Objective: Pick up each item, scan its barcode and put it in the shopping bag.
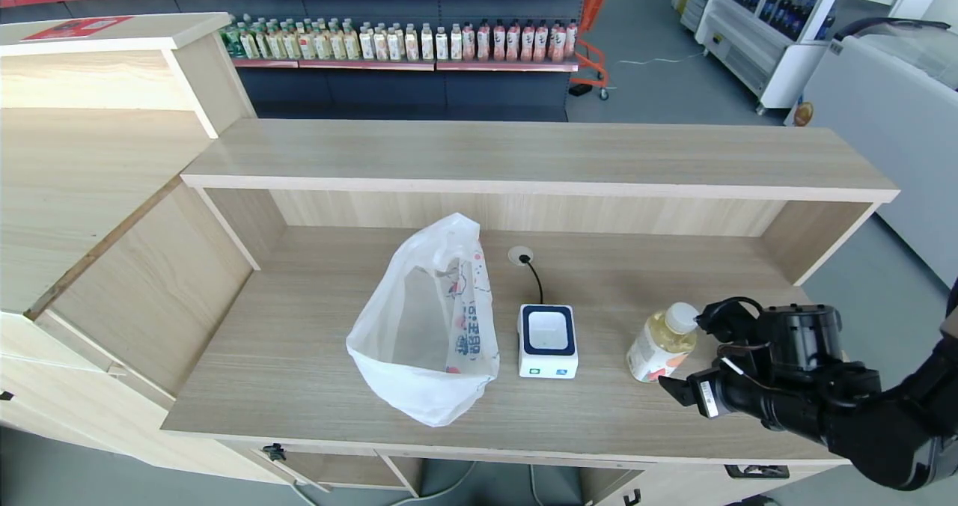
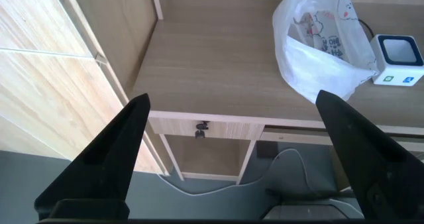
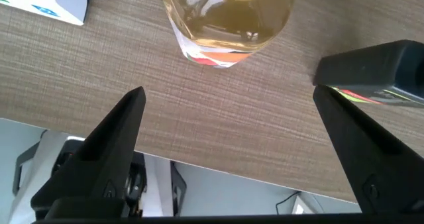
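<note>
On the wooden checkout counter (image 1: 299, 341), a barcode scanner (image 1: 548, 340) sits with the white plastic shopping bag (image 1: 426, 334) at its 9 o'clock and a white-capped bottle of yellow drink (image 1: 662, 343) at its 3 o'clock. The right gripper (image 1: 692, 355), fingers spread wide, is at the bottle's 4 o'clock, just beside it. The left gripper (image 2: 232, 151), likewise spread, hangs off the counter's near edge.

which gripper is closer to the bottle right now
Right. The right gripper is open just short of the bottle, at the counter right end. The left gripper hangs open by the counter front left edge, with the shopping bag between.
</note>
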Tool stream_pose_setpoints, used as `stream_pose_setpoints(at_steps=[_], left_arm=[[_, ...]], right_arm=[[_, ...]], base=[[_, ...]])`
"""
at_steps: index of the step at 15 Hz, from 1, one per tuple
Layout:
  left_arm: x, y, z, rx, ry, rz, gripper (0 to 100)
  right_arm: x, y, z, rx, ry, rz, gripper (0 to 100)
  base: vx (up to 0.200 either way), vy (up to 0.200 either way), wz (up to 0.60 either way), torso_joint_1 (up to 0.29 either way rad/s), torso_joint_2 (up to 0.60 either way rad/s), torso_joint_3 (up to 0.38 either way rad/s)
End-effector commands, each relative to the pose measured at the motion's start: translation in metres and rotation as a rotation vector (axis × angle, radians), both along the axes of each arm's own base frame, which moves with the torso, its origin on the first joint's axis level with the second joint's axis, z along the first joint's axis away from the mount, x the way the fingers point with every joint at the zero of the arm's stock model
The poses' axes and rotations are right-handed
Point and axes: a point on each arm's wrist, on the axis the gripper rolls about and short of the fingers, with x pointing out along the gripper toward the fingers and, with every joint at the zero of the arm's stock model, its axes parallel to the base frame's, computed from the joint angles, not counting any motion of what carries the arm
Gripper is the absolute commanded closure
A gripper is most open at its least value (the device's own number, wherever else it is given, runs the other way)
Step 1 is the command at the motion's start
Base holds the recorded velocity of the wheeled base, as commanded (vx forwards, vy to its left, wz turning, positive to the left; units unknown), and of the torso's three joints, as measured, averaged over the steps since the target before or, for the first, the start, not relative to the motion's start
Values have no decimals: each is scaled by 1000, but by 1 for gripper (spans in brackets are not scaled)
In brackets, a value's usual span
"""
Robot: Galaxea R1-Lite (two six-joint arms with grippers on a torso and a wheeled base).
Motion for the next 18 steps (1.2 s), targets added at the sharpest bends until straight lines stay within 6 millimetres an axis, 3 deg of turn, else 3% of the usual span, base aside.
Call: stream_pose_setpoints(at_steps=[1, 13, 18], left_arm=[[0, 0, 0, 0, 0, 1, 0], [0, 0, 0, 0, 0, 1, 0], [0, 0, 0, 0, 0, 1, 0]], right_arm=[[9, 3, -24, 12, 28, -7, 0], [44, 32, -49, 77, -176, 71, 0], [61, 35, -47, 63, -236, 77, 0]], base=[[0, 0, 0, 0, 0, 0], [0, 0, 0, 0, 0, 0], [0, 0, 0, 0, 0, 0]])
